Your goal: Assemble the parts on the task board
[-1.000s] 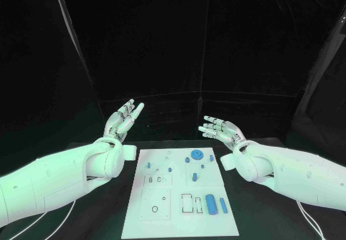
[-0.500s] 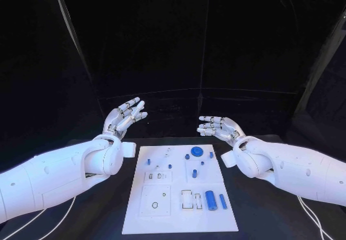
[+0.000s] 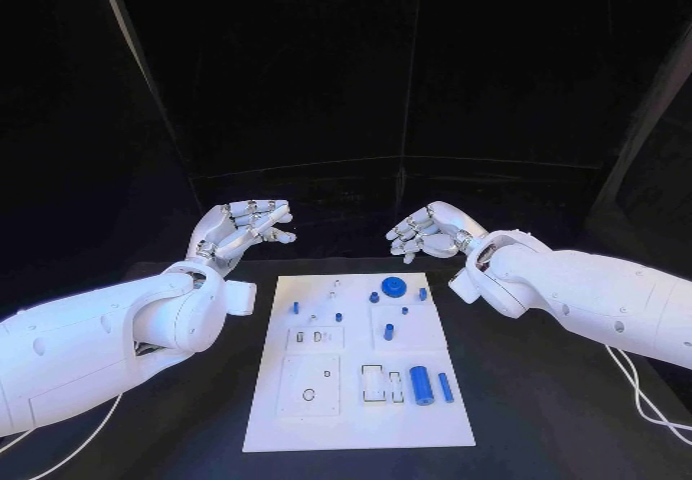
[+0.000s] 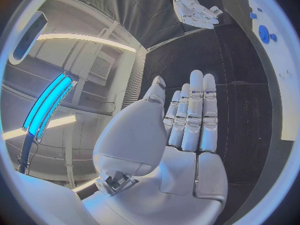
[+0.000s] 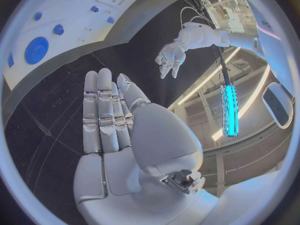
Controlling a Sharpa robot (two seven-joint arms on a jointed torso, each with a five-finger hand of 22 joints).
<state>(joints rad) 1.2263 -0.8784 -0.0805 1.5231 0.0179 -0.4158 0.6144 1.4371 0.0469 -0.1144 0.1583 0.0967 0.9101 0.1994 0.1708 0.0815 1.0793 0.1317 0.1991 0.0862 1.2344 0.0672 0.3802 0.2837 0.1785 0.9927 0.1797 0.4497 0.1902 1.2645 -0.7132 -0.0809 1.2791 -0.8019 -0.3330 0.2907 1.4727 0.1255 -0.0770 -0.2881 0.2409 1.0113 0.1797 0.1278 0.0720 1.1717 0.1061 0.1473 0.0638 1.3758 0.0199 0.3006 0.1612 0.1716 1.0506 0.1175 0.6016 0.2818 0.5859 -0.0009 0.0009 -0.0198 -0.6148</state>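
Observation:
The white task board point(image 3: 361, 430) lies in the middle of the black table. On it are several blue parts: a round disc point(image 3: 391, 283) near the far edge, a thick cylinder point(image 3: 421, 385) and a thin pin point(image 3: 446, 388) toward the near right. My left hand point(image 3: 242, 228) hovers beyond the board's far left corner and holds nothing. Lower than it, my right hand point(image 3: 430, 232) hangs past the far right corner, also empty. The left wrist view shows my left hand point(image 4: 187, 130) with fingers extended, the right hand point(image 4: 197, 7) and the disc point(image 4: 264, 33). In the right wrist view, my right hand point(image 5: 115, 120) faces the left hand point(image 5: 172, 57).
Small blue pegs point(image 3: 296, 307) stand in the board's far half, and empty cut-outs point(image 3: 374, 381) lie in its near half. Bare black table surrounds the board on all sides. The board's edge point(image 4: 289, 85) and far end point(image 5: 65, 15) appear in the wrist views.
Both hands have tipped forward from upright, fingers now bending over toward each other. The right hand has moved a little farther out. The whole head view has shifted slightly.

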